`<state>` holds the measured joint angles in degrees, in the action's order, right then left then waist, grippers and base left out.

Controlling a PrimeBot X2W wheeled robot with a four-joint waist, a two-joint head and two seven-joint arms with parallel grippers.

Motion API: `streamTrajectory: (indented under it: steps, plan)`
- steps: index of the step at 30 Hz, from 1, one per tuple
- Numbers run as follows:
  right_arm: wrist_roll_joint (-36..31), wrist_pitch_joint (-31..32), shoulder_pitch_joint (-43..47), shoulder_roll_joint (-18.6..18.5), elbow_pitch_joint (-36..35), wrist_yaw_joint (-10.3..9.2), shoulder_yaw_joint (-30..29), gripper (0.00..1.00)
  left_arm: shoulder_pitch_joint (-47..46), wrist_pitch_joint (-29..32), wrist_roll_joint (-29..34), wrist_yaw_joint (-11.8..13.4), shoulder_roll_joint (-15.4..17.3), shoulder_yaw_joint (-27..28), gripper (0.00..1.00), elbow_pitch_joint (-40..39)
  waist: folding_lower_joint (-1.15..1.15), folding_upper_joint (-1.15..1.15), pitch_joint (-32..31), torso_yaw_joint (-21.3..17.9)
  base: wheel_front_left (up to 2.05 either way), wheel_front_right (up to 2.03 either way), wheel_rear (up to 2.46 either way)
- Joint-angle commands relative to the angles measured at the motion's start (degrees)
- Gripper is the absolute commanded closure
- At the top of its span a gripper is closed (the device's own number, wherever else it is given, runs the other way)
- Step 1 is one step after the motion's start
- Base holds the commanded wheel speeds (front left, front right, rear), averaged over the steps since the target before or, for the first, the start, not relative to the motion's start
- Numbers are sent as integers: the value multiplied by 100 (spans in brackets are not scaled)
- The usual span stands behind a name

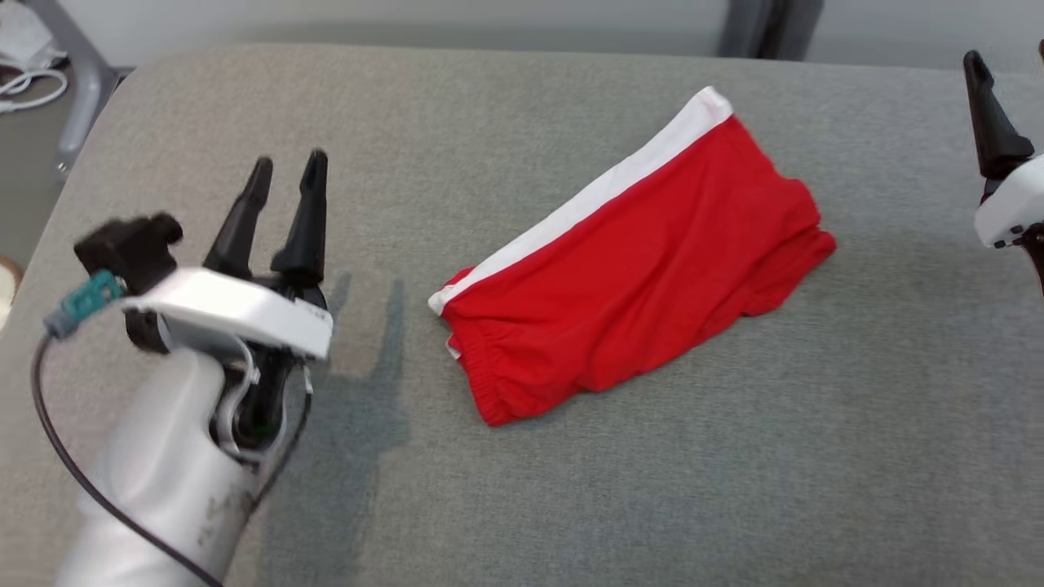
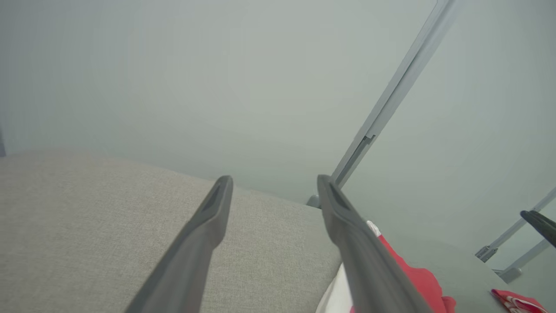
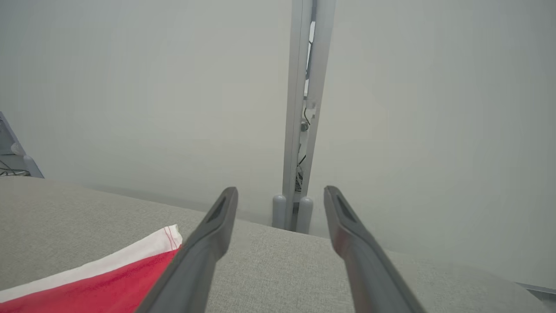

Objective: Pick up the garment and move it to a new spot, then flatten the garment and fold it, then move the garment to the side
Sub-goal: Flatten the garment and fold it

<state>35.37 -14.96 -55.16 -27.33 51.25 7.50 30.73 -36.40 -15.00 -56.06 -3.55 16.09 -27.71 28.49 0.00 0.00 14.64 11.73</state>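
Observation:
The garment (image 1: 644, 261) is a pair of red shorts with a white side stripe, lying folded and slanted on the grey fabric-covered table (image 1: 571, 505), right of centre. My left gripper (image 1: 289, 163) hovers to the garment's left, open and holding nothing. At the right edge my right gripper (image 1: 1009, 55) stands apart from the cloth. In the left wrist view the left gripper (image 2: 274, 179) is open, with the garment (image 2: 417, 278) behind its right finger. In the right wrist view the right gripper (image 3: 280, 189) is open and empty, the garment (image 3: 108, 278) at lower left.
The table's rounded far edge (image 1: 424, 53) meets a pale wall. A grey metal post (image 3: 299, 108) stands behind the table. White cables (image 1: 28, 81) and a grey frame leg (image 1: 81, 98) lie off the table's far left corner.

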Motion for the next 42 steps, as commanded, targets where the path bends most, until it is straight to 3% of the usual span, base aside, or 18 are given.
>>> streamTrajectory:
  steps: [1,7,13,17,23,30,34,42]
  plan:
    - [-247,-27,355,17,-234,-3,-273,0,384,-11,373,76,-139,289,0,-183,0,0,-176,-199,0,0,0]
    - [-1251,-30,1613,450,-1306,-3,-1667,0,1426,-14,1809,52,-697,1589,0,-996,0,0,-364,-384,0,0,0]
    - [-1738,-30,2599,1125,-1994,-3,-2567,0,2183,-14,2826,-163,-1099,2325,0,-1515,0,0,-540,-493,0,0,0]
    - [-1930,-31,3021,1457,-2228,-3,-2881,0,2557,-15,3178,-226,-1236,2565,0,-1509,0,0,-644,-504,0,0,0]
    - [-2060,-32,3331,1667,-2317,-3,-3038,0,2808,-15,3432,-288,-1299,2552,0,-1499,0,0,-731,-462,0,0,0]
    - [-2116,33,3445,1778,-2322,-3,-3120,0,2853,-15,3273,-274,-1303,2374,0,-1525,0,0,-732,-386,0,0,0]
    - [-1815,183,3466,1913,-2243,-3,-3171,0,2805,-15,3316,-242,-1304,2295,0,-1480,0,0,-675,-343,0,0,0]
    - [11,1133,3201,2173,-1972,-3,-3333,0,2527,-15,3249,-175,-1304,1968,0,-1468,0,0,-414,-106,0,0,0]
